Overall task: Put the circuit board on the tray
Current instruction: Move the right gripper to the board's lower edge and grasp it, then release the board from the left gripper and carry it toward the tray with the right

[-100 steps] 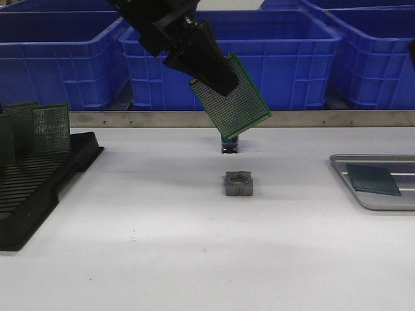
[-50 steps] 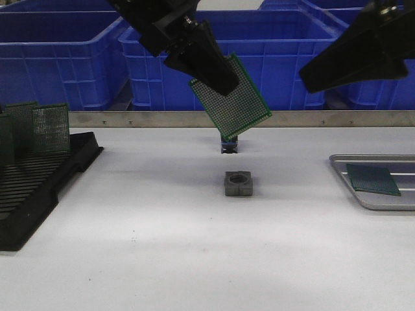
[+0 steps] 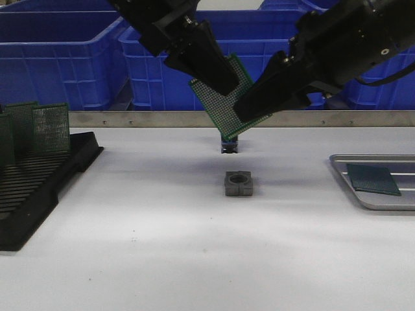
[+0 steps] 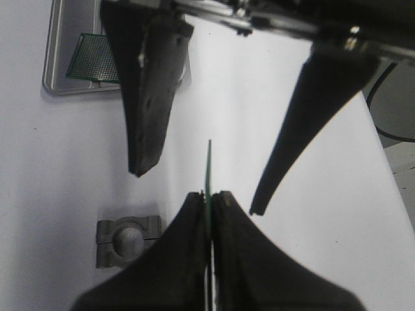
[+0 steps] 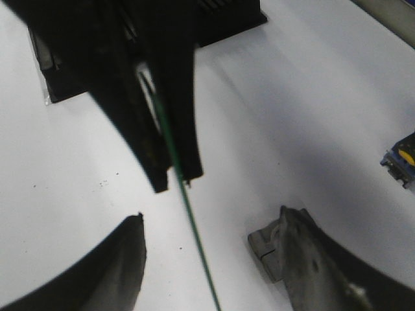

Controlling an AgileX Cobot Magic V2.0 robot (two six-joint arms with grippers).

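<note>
Over the white table (image 3: pixel 162 259), my left gripper (image 3: pixel 224 81) is pinching the circuit board (image 3: pixel 224 107) in mid-air while my right gripper (image 4: pixel 194 191) is spreading wide around its edge. The tray (image 3: pixel 350 188), holding one board already, is waiting well to the right; handover and placement remain, I judge.

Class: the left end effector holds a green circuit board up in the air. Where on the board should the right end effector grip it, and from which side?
Grip the free lower edge of the circuit board, coming from the robot's right. The left end effector pinches the upper edge, and the open right end effector already straddles the thin board edge-on.
</note>
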